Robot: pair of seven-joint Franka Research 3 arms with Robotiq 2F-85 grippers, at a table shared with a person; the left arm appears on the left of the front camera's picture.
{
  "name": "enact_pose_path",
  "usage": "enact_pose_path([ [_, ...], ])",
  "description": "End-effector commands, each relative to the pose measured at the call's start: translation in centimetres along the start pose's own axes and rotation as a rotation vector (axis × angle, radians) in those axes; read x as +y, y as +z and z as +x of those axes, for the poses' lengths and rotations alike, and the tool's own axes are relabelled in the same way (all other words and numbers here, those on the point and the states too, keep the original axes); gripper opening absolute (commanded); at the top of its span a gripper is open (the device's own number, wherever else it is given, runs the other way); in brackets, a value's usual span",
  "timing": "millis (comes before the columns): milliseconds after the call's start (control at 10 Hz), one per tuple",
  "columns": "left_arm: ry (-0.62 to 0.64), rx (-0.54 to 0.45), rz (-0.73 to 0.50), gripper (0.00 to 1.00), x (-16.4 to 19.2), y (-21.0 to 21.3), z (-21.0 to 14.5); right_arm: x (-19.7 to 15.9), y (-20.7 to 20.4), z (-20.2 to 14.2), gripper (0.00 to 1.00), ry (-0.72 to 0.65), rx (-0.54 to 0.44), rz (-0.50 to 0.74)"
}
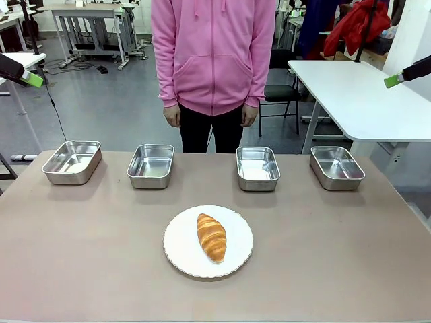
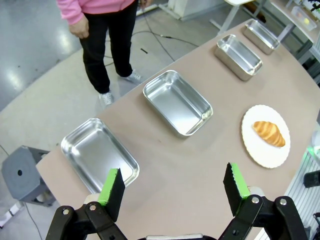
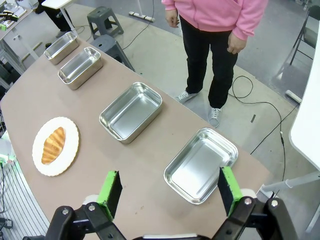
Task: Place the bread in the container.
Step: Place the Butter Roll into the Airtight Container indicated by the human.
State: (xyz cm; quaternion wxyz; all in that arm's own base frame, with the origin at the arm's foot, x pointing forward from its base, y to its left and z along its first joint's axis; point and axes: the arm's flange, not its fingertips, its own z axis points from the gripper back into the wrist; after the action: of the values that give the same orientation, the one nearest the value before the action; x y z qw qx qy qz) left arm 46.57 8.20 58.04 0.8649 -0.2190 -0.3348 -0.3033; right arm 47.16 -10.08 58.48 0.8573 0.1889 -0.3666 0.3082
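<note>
The bread (image 1: 211, 237) is seen on the plate (image 1: 178, 245) in the front view, near four trays (image 1: 149, 180) lined up before a person (image 1: 214, 54). In the left wrist view, the left gripper (image 2: 173, 180) is seen with jaws spread wide over the table (image 2: 200, 160). In the right wrist view, the right gripper (image 3: 169, 182) is likewise spread, nothing gripped.

Just toward 6 o'clock from centre: round white plate (image 1: 178, 242) on brown table (image 1: 81, 256). 12 o'clock: person (image 1: 213, 54) in pink hoodie, standing. 2 o'clock: white side table (image 1: 350, 94).
</note>
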Motion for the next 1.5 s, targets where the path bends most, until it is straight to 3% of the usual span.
enact_pose_path([
  [0,-0.011,-0.023,-0.017,1.00,-0.07,0.24,-0.08,0.06,-0.15,-0.04,1.00,-0.002,-0.011,0.008],
  [1400,-0.011,-0.023,-0.017,1.00,-0.07,0.24,-0.08,0.06,-0.15,-0.04,1.00,-0.002,-0.011,0.008],
])
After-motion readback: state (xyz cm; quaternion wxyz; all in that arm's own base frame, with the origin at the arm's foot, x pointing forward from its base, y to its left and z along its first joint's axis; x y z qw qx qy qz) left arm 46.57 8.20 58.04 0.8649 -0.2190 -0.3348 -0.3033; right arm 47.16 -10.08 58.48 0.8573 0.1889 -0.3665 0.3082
